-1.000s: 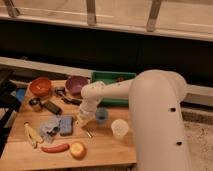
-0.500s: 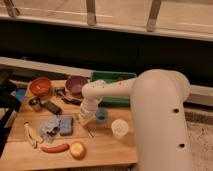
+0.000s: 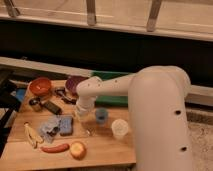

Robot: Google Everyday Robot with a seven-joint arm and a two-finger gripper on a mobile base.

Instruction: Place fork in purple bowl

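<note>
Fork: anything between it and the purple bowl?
Something with a black handle, just in front of the bowl. The fork shows just under the shut tool, left of the blue cup; held or not, unclear. The purple bowl sits straight behind; the robot's own arm also crosses that stretch.

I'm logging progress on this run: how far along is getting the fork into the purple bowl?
Done: nothing yet; the purple bowl shows no fork in it. In hand: the gripper hangs low over the table, just beside the blue cup, jaws shut; whether they hold the fork I cannot tell. Left: carry the fork to the bowl behind and release it.
</note>
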